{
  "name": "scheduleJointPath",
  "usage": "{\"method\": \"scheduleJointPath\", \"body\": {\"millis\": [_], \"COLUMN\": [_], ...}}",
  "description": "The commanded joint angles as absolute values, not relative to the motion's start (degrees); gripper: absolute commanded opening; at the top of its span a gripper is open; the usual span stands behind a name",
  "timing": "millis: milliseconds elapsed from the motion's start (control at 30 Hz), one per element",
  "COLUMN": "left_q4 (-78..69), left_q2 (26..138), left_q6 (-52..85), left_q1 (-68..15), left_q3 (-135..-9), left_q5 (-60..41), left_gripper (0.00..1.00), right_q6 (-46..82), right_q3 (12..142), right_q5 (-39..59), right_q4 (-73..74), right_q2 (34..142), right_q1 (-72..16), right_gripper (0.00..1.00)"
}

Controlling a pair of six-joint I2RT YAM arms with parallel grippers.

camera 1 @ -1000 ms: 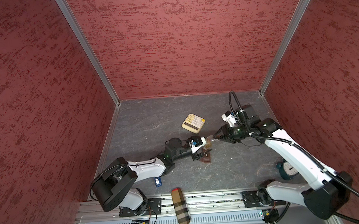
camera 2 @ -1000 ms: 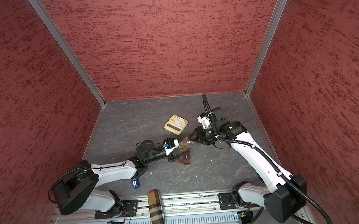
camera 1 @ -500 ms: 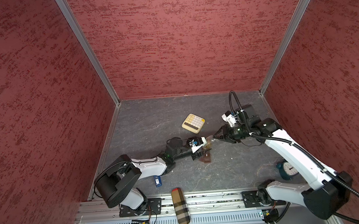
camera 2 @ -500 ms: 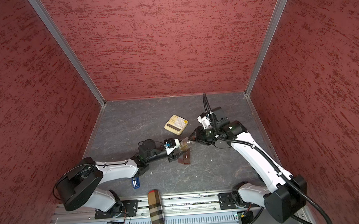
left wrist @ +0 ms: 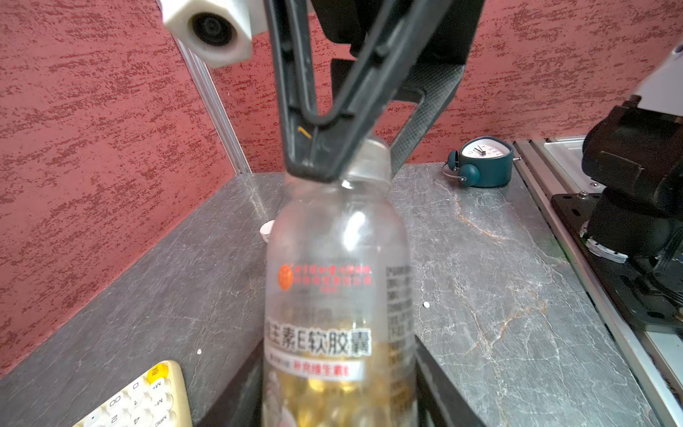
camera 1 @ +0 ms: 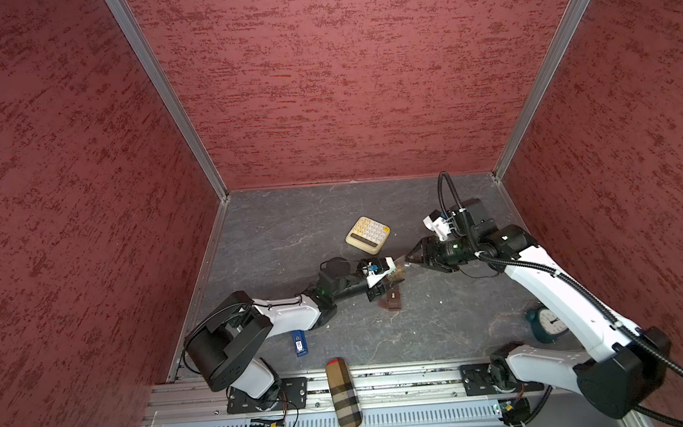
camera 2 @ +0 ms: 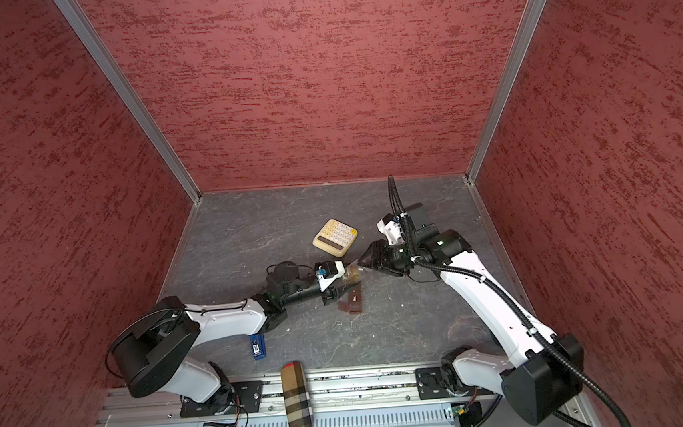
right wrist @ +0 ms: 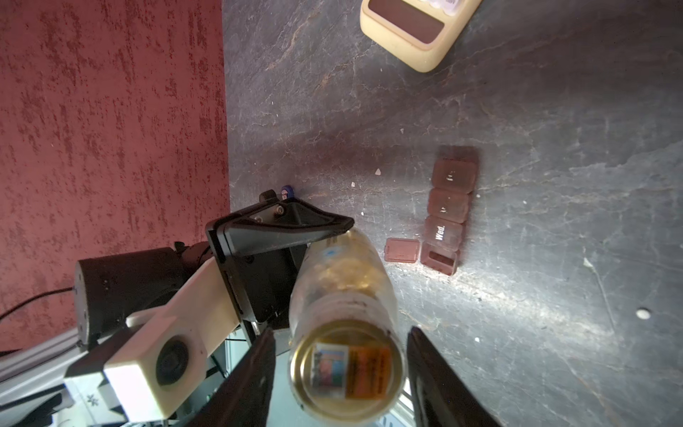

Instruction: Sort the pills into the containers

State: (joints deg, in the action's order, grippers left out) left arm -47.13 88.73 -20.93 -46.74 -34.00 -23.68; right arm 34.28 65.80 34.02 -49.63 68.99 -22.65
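Red textured walls enclose a grey stone worktop [camera 1: 275, 244].

Top views, both: the left pincer [camera 1: 390, 278] holds a clear pill bottle [camera 1: 399, 269] off the surface, lying roughly level. The right pincer [camera 1: 410, 257] is at its cap end. A brown pill organiser [camera 1: 392, 301] lies on the worktop just beside the bottle, on the near side. A cream calculator [camera 1: 368, 235] sits near, on the far side. A blue USB stick [camera 1: 299, 343], a plaid case [camera 1: 343, 393] on the front rail and a teal alarm clock [camera 1: 546, 323] are well apart.

Left wrist view: the left pincer's fingers [left wrist: 240, 392] clamp the bottle body on both sides. Yellow capsules [left wrist: 332, 399] are inside. The right pincer's fingers flank the cap [left wrist: 369, 159]. One white pill [left wrist: 426, 304] lies loose on the worktop.

Right wrist view: the right pincer's jaws stand open, with a gap on each side of the cap end. Four organiser compartments are in view. The one marked "Wed." is shut, and the end one beside it has its lid [right wrist: 402, 250] flipped open. A white pill [right wrist: 643, 313] lies apart from the organiser.
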Motion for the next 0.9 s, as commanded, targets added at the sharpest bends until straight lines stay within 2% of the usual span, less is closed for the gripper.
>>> {"method": "scheduleJointPath", "body": {"millis": [0, 133, 200, 433, 633, 867], "left_q4": [-48.5, -58.1, -64.1, -80.8, -80.9, -80.9], "left_q2": [90.0, 93.8, 96.6, 107.4, 110.0, 111.1], "left_q6": [-24.4, -32.5, -36.1, -49.6, -51.9, -52.3], "left_q1": [-47.2, -48.3, -48.5, -50.3, -51.0, -51.4], "left_q3": [-35.7, -35.9, -36.4, -39.4, -41.4, -41.7], "left_q5": [-17.0, -4.3, 0.7, 11.6, 11.8, 11.0], "left_gripper": [0.21, 0.13, 0.08, 0.01, 0.00, 0.00], "right_q6": [36.2, 40.6, 42.4, 45.0, 45.2, 45.5], "right_q3": [69.2, 72.1, 73.1, 76.8, 77.9, 77.2], "right_q5": [31.1, 27.0, 26.3, 27.6, 32.1, 33.5], "right_q4": [-49.6, -50.0, -49.8, -49.5, -47.5, -44.3], "right_q2": [67.8, 67.7, 68.0, 73.2, 78.5, 79.8], "right_q1": [-22.3, -20.3, -18.8, -15.3, -15.0, -14.5], "right_gripper": [0.67, 0.76, 0.77, 0.77, 0.76, 0.71]}}
